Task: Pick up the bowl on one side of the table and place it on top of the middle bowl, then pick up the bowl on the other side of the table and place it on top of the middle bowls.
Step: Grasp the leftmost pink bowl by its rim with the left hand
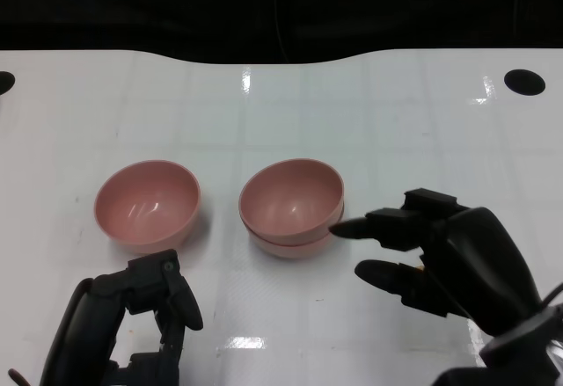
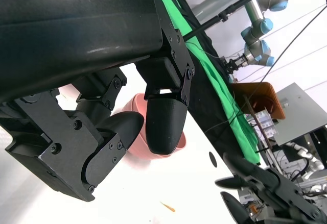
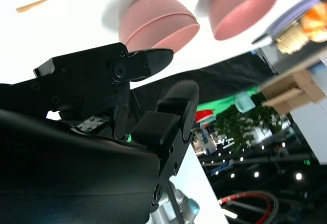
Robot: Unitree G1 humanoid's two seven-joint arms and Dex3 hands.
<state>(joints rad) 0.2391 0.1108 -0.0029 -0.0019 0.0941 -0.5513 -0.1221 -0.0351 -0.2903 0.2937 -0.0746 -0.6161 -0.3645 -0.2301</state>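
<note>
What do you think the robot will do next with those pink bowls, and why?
Probably the left hand reaches forward to grasp the single pink bowl. The middle stack already shows two bowls nested, and the right hand beside it holds nothing. The left hand is also empty, just short of the lone bowl, which is the only one unstacked.

Left hand (image 2: 127,127) empty, pink bowl (image 2: 134,113) beyond

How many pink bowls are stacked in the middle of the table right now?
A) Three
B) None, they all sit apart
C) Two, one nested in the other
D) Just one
C: the middle stack shows a second rim just under the top bowl's, while the single bowl sits alone nearer the left hand; the right hand holds nothing.
</note>
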